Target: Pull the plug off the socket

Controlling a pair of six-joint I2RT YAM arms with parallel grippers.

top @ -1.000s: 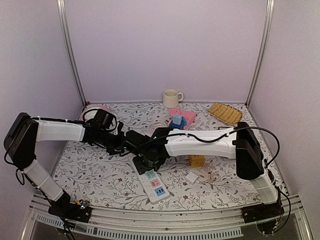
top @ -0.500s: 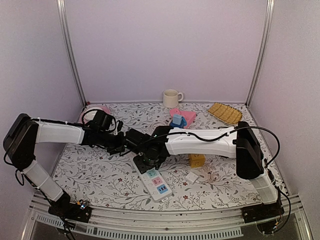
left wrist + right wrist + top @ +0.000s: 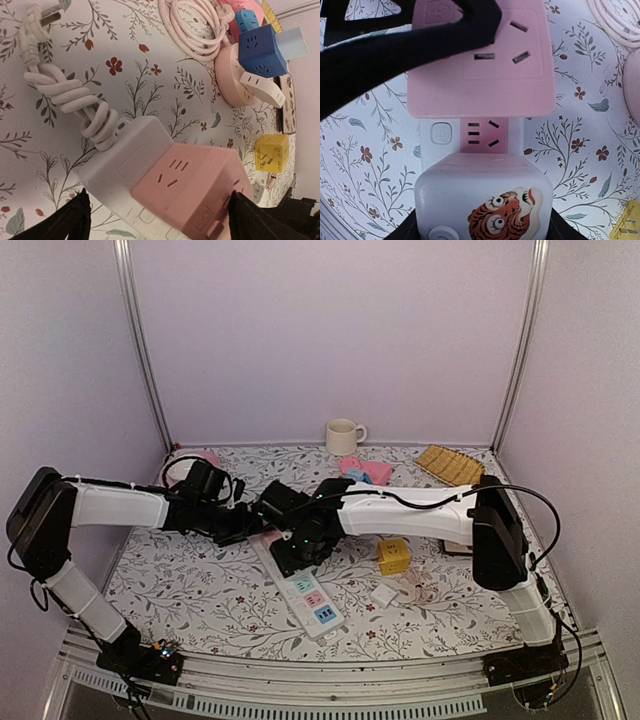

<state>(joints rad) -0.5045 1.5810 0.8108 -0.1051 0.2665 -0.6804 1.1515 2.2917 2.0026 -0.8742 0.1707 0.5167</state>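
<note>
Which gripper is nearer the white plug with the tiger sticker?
Right. The right gripper has its fingers on either side of the tiger-sticker plug on the power strip. The left gripper sits further along the strip, straddling the pink adapter cube.

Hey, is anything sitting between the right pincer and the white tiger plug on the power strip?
Nothing visible. The tiger plug sits between the fingers of the right pincer. The pink adapter and the left pincer are farther along the power strip, beyond the plug, not in between.
</note>
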